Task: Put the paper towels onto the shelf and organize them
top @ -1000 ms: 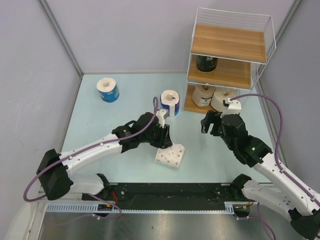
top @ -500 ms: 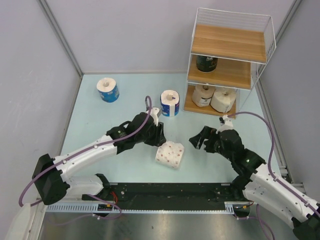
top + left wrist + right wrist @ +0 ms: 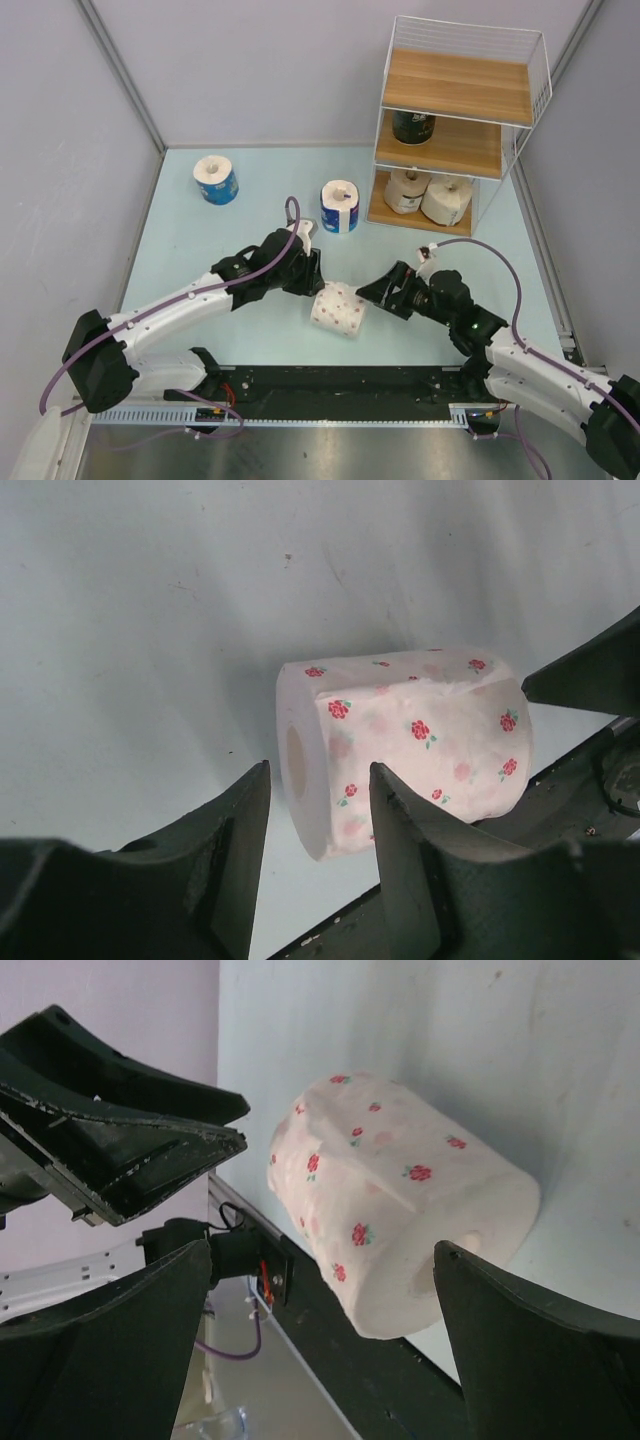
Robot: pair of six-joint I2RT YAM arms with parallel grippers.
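roll with the red flowers (image 3: 340, 308) — where does it lie?

on its side on the counter (image 3: 200, 250), near the front edge, between the two arms. one hollow end faces the left wrist camera.

and the left tool (image 3: 319, 772)?

low, just behind and to the left of that roll. its jaws stand partly apart with nothing between them, and the roll lies just past the fingertips, seen through the gap.

the right tool (image 3: 322, 1252)?

it faces the same roll from the opposite side, jaws spread wide. the roll sits just ahead of the fingers, in line with the gap. whether either finger touches the wrapper, i cannot tell.

so neither one holds it?

neither. it rests on the counter.

where are the other paper towels?

one blue-wrapped roll (image 3: 216, 178) stands upright near the far left corner of the counter. a second blue-wrapped roll (image 3: 340, 206) stands upright just left of the shelf (image 3: 460, 85), well apart from the first.

and on the shelf itself?

the shelf stands at the far right corner. on its bottom board are two pale rolls — the left pale roll (image 3: 407, 190) and the right pale roll (image 3: 447, 200) — side by side and touching. a dark-wrapped roll (image 3: 413, 126) stands on the middle board, toward its left end.
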